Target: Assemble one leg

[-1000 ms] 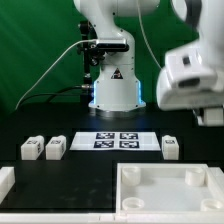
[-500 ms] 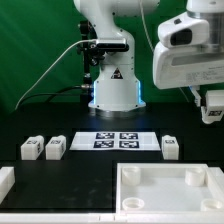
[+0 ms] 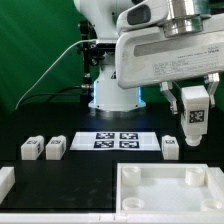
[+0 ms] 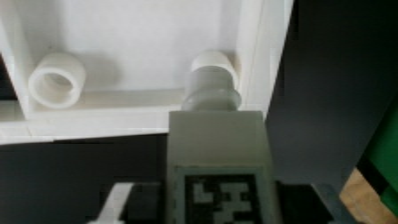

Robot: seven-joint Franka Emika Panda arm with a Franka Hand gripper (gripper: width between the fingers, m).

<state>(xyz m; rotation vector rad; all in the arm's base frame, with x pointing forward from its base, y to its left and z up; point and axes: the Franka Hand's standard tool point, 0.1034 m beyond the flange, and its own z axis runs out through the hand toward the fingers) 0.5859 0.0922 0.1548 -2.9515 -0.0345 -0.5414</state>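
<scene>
Gripper (image 3: 195,104) clenched on leg (image 3: 196,124); leg upright in air above tabletop (image 3: 135,196), near its far corner. 3 spare legs (image 3: 54,148) on table. Likely next: centre leg over corner socket (image 4: 212,70), descend straight, keep grip firm.

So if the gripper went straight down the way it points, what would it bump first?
Probably the tabletop: the leg held in the gripper looks lined up with a round socket there, though depth is unclear.
</scene>
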